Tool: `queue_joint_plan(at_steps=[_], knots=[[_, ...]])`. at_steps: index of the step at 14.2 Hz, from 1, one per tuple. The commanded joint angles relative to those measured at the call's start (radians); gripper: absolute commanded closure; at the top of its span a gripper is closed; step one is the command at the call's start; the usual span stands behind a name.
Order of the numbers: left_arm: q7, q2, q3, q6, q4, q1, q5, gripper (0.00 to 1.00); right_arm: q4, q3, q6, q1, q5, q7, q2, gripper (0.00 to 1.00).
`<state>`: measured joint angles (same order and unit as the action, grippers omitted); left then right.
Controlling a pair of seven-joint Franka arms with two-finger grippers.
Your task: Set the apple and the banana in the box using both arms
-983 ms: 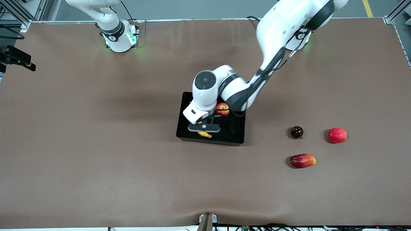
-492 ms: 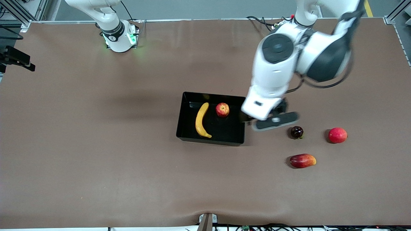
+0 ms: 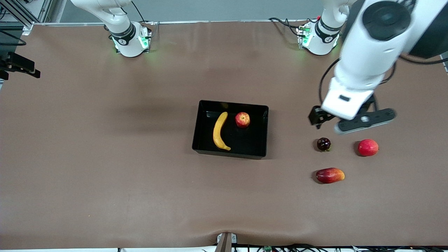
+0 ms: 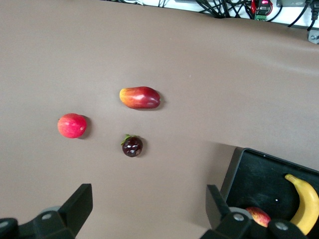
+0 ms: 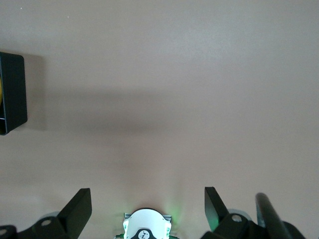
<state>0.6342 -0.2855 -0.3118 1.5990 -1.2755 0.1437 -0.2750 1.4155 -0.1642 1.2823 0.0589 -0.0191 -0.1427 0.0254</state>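
The black box [image 3: 253, 140] sits mid-table. The yellow banana [image 3: 219, 131] lies in it, and the streaked red apple [image 3: 242, 119] sits beside the banana, also in the box. My left gripper [image 3: 362, 122] is open and empty, up in the air over bare table near the dark fruit, away from the box. In the left wrist view the gripper [image 4: 148, 209] is open, with the box [image 4: 249, 172], banana [image 4: 305, 204] and apple [image 4: 259, 215] at the frame's edge. My right gripper [image 5: 147, 209] is open and empty over its own base, with a box corner [image 5: 12, 92] in view.
Three loose fruits lie toward the left arm's end: a dark purple round fruit [image 3: 323, 144], a pinkish-red round fruit [image 3: 368, 147] and an elongated red-yellow fruit [image 3: 330, 175], nearest the front camera. They also show in the left wrist view.
My left gripper has let go of the banana in the box, risen and swung away toward the left arm's end of the table. The right arm has not moved.
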Motion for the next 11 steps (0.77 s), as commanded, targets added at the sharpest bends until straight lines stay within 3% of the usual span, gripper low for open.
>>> queue_joint_plan(at_steps=[1, 5, 7, 11], knots=[[-0.083, 0.063, -0.006, -0.022, -0.047, -0.050, 0.039, 0.00, -0.030, -0.009, -0.018, -0.001, -0.015, -0.008, 0.013, 0.00], [-0.226, 0.162, 0.008, -0.054, -0.103, -0.136, 0.161, 0.00, -0.030, -0.008, -0.011, -0.001, -0.016, -0.008, 0.011, 0.00], [-0.315, 0.210, 0.097, -0.056, -0.168, -0.107, 0.189, 0.00, -0.030, -0.006, -0.009, -0.005, -0.016, -0.008, 0.011, 0.00], [-0.413, 0.301, 0.198, -0.045, -0.289, -0.087, 0.246, 0.00, -0.029, -0.005, 0.002, -0.007, -0.015, -0.009, 0.015, 0.00]])
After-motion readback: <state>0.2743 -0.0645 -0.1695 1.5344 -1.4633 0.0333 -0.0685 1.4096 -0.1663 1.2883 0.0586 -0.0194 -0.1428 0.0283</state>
